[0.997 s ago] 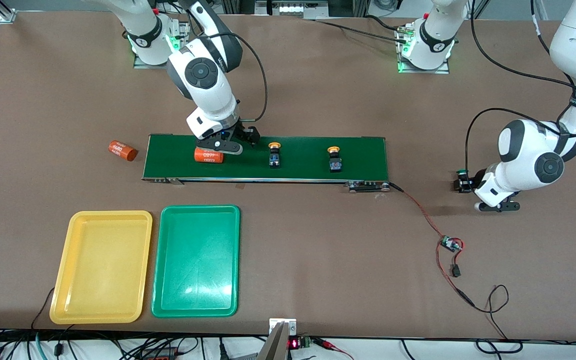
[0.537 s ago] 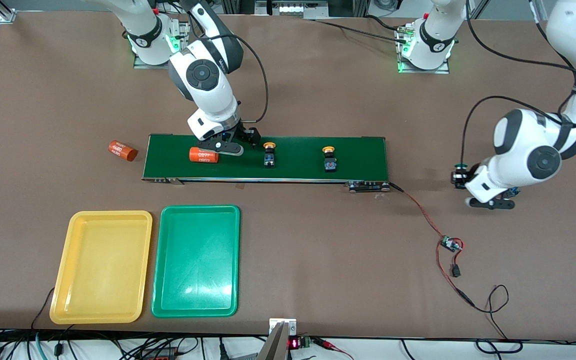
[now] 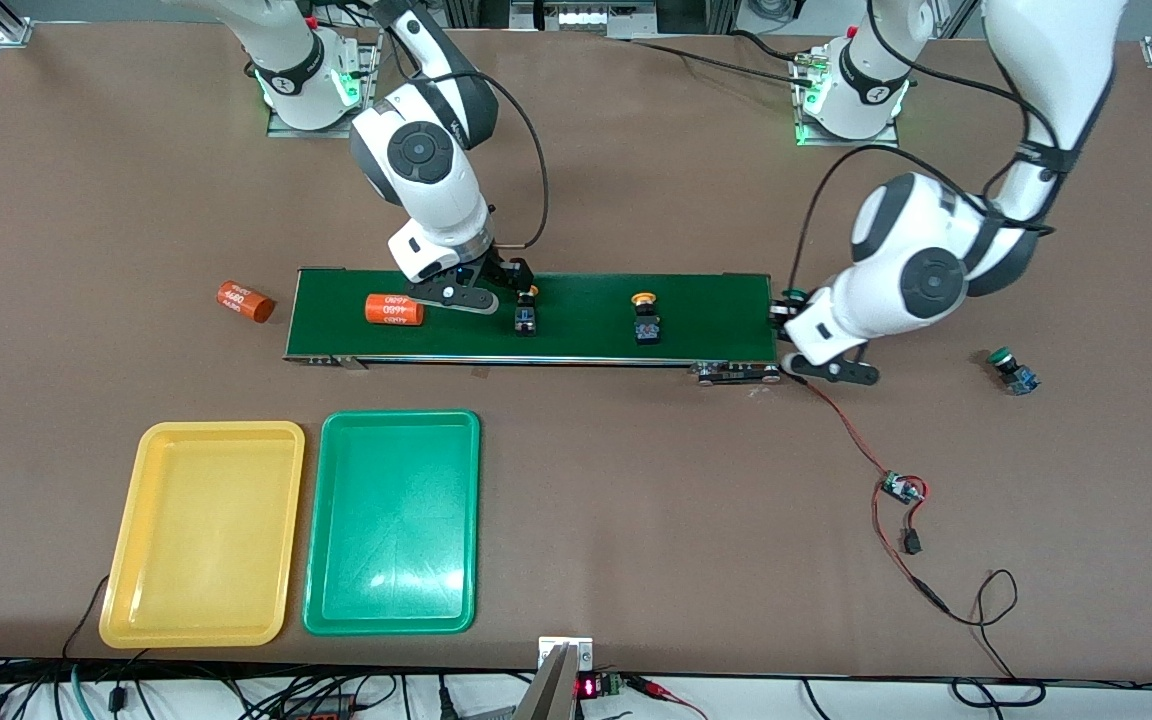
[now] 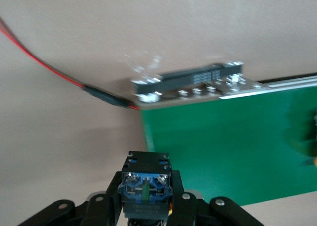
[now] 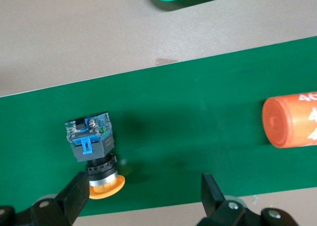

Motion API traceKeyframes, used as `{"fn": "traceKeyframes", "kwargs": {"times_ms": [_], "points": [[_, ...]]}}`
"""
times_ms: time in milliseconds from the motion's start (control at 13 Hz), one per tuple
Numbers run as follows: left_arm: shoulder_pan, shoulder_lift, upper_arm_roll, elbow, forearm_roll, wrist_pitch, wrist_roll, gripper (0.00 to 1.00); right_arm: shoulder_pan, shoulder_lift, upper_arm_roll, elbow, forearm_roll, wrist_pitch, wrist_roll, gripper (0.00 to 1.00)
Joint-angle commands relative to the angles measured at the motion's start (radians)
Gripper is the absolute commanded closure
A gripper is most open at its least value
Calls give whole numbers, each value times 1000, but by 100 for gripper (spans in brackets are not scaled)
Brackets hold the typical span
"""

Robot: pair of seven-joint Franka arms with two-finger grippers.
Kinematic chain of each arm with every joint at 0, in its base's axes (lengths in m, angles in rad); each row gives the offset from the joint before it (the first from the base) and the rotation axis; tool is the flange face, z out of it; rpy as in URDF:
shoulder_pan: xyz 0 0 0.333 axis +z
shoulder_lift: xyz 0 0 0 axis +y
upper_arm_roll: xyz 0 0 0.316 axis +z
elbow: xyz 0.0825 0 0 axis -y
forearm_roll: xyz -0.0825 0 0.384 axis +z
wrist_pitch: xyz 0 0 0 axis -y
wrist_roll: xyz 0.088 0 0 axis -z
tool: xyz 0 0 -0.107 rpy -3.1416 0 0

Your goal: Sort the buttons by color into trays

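Note:
Two yellow-capped buttons lie on the dark-green belt (image 3: 576,335): one (image 3: 526,316) just beside my right gripper (image 3: 513,288), the other (image 3: 645,320) toward the left arm's end. In the right wrist view the right gripper (image 5: 143,196) is open and empty, low over the belt, with the yellow button (image 5: 93,146) by one finger (image 5: 74,196). My left gripper (image 3: 784,314) is shut on a green-capped button (image 3: 791,294) over the belt's end; the left wrist view shows the button's blue-black body (image 4: 146,184) clamped. Another green button (image 3: 1011,367) lies on the table. The yellow tray (image 3: 204,530) and green tray (image 3: 393,520) are empty.
One orange cylinder (image 3: 394,309) lies on the belt beside the right gripper and also shows in the right wrist view (image 5: 292,119). Another (image 3: 243,301) lies on the table off the belt's end. A red wire (image 3: 841,420) runs from the belt to a small board (image 3: 901,488).
The left arm carried its green button from the table at its end to over the belt's end, uncovering the second green button. The belt's items drifted toward the right arm's end.

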Motion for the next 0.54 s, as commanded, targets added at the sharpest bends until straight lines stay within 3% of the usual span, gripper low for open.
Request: {"fn": "traceKeyframes", "kwargs": {"times_ms": [0,460], "points": [[-51,7,8,2,-53,18,-68,100,16,34,-8,42,-4,-3,24,0],[-114,36,12,7,-81,78,-74,100,26,83,-9,85,-5,-1,44,0]]}}
